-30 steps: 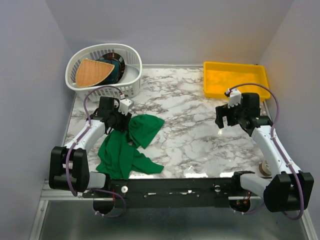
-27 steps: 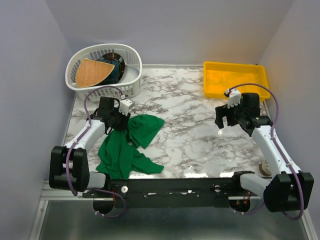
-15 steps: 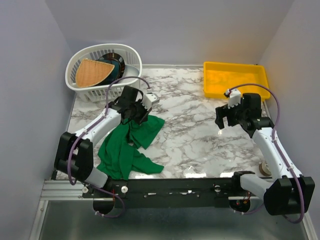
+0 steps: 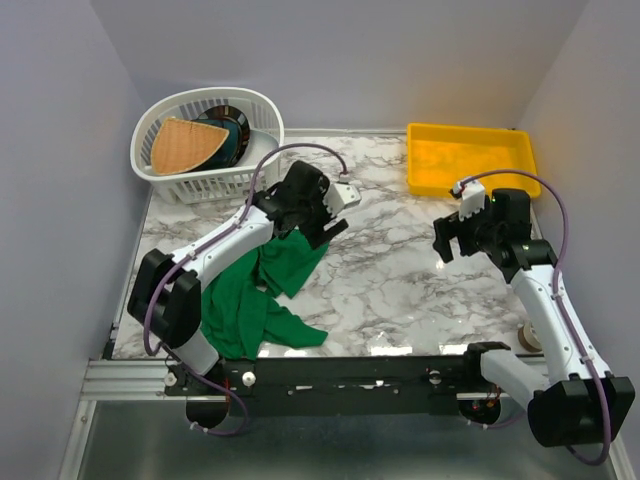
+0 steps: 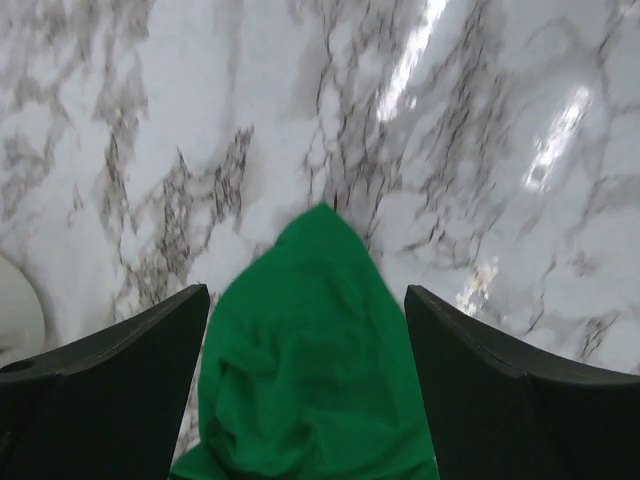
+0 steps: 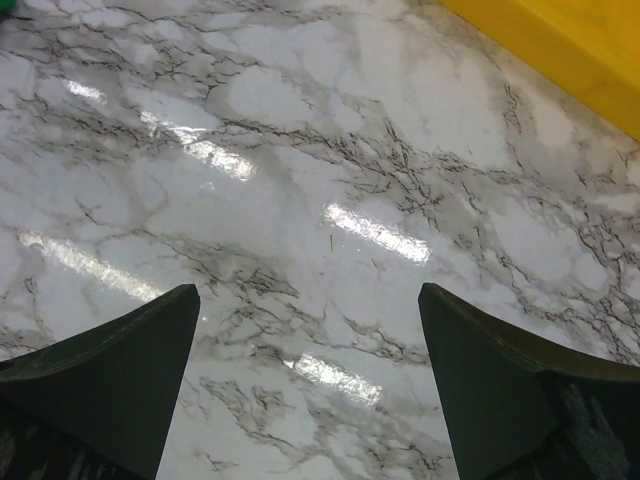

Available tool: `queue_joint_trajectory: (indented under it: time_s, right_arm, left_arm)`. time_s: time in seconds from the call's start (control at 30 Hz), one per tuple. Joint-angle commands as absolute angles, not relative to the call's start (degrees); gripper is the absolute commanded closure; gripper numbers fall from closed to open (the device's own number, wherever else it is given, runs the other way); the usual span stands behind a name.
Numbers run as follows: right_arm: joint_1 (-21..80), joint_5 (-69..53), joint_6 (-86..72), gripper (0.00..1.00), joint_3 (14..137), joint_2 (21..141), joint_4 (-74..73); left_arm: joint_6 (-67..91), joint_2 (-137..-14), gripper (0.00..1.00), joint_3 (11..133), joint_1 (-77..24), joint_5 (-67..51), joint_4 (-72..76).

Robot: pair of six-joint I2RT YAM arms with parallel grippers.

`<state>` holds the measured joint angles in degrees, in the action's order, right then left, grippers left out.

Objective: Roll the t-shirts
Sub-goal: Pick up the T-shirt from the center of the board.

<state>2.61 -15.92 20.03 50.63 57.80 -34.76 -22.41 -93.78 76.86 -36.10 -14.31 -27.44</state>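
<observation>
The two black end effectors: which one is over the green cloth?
The left end effector, open above a tip of the crumpled emerald-green t-shirt; the right end effector hangs over bare marble table.

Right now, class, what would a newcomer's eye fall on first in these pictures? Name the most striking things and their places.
The emerald-green t-shirt jumps out, lying crumpled on the left of the marble table, with the left claw open over its far tip. Next come the bright yellow tray at the far right corner and the white basket at the far left.
</observation>
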Motion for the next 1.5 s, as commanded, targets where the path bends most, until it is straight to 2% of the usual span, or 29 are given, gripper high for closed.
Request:
queue_joint_trajectory:
  time_s: [0.0, 0.13, 0.4, 0.5, 0.53, 0.6, 0.67, 0.73, 0.77, 0.83, 0.97, 1.07, 1.17, 1.23, 1.47]
  right_arm:
    - [2.46, -19.24, 20.92, 0.00, 49.75, 56.78, -36.12]
    - [2.37, -20.92, 20.74, 0.00, 49.30, 57.74, -36.12]
    - [2.37, -19.95, 21.80, 0.00, 49.22, 57.75, -36.91]
    - [2.37, -20.39, 21.80, 0.00, 48.17, 57.31, -36.56]
    - [2.37, -20.39, 21.71, 0.00, 47.90, 57.22, -36.39]
    - [2.37, -20.39, 21.71, 0.00, 47.64, 57.22, -36.21]
    - [2.37, -20.13, 21.62, 0.00, 47.64, 57.39, -35.86]
    - [2.29, -19.34, 21.62, 0.00, 47.81, 57.74, -35.51]
    - [2.29, -18.99, 21.62, 0.00, 47.99, 57.83, -35.42]
    - [2.11, -17.67, 21.36, 0.00, 48.69, 57.92, -35.16]
    - [0.62, -14.60, 20.57, 0.00, 49.74, 58.45, -34.63]
    - [0.26, -12.13, 19.69, 0.00, 50.01, 58.62, -33.66]
    - [-0.95, -11.51, 19.16, 0.00, 50.62, 58.54, -33.49]
    - [-1.14, -11.60, 19.16, 0.00, 51.50, 58.36, -33.66]
    - [-1.23, -12.30, 19.60, 0.00, 53.61, 57.13, -34.71]
  left_arm:
    - [-29.80, -91.58, 0.12, 66.63, -34.37, -7.38, -35.15]
    - [-25.50, -98.67, 0.20, 69.51, -34.45, -8.96, -34.98]
    - [-21.71, -111.26, 0.27, 80.68, -34.98, -5.10, -32.08]
    - [-21.45, -114.87, 0.34, 84.10, -35.16, -6.06, -33.31]
    - [-21.36, -115.92, 0.43, 84.89, -35.16, -7.89, -34.09]
    - [-21.18, -116.63, 0.51, 86.57, -35.24, -9.31, -34.71]
    - [-21.27, -117.77, 0.69, 88.84, -35.33, -11.24, -36.20]
    - [-21.62, -118.91, 0.92, 90.96, -35.42, -12.56, -38.92]
    - [-21.45, -119.00, 1.00, 93.66, -35.42, -14.05, -39.81]
    - [-19.78, -117.96, 1.00, 97.45, -35.42, -16.68, -42.26]
    - [-14.34, -114.88, 1.00, 114.63, -35.68, -26.43, -44.82]
    - [-9.33, -113.47, 1.00, 127.03, -36.12, -33.73, -44.56]
    - [-4.41, -111.54, 1.00, 134.45, -36.39, -37.96, -41.58]
    - [-3.08, -108.31, 1.00, 134.74, -36.39, -38.67, -37.21]
    - [2.19, -95.11, 1.00, 124.20, -36.39, -38.15, -21.64]
